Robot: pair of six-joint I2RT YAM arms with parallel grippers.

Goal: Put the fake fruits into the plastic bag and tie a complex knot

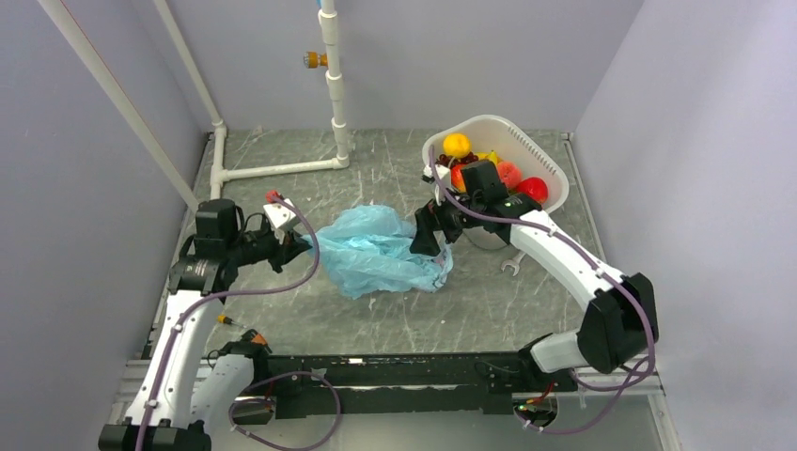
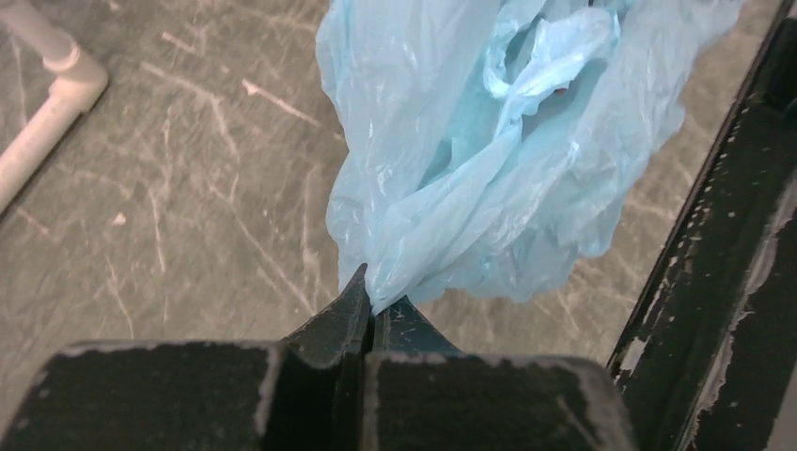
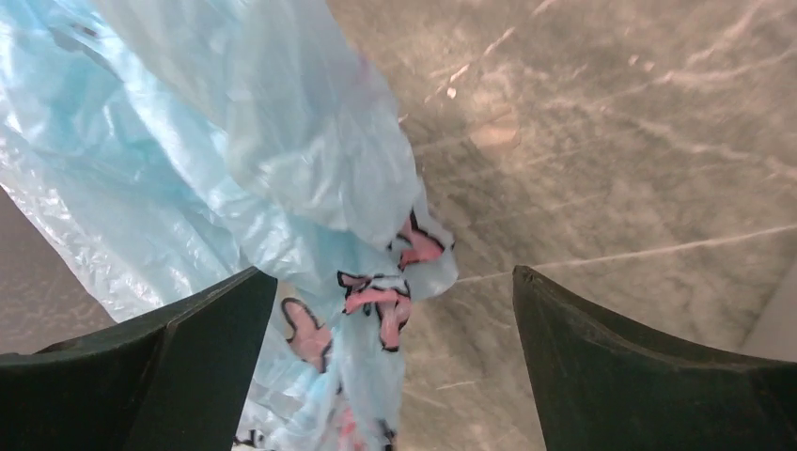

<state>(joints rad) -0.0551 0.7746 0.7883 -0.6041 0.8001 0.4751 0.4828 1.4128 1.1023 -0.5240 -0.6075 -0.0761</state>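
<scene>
Left claw (image 1: 299, 246): jaws together, clamped on a gathered pinch of the plastic bag (image 1: 376, 252). From the tips the thin film fanned outward in soft, glossy creases.

The bag was translucent light-blue and crinkly. It lay crumpled in a loose heap on the grey, scratched, stone-patterned table (image 1: 376, 319), directly between my two claws.

Right claw (image 1: 428, 240): jaws wide apart, poised over the bag's far end. My wrist view showed dark, curved fingers (image 3: 188, 329) either side of a hanging fold printed with pink shapes outlined in black. I could not tell whether the film touched the nearer finger.

The fake fruits (image 1: 493, 169) were rounded and shiny, in yellow, orange and red. They sat piled in a white slotted basket (image 1: 554, 169) just behind my right claw. A white pipe frame (image 1: 282, 169) stood beyond my left claw.
</scene>
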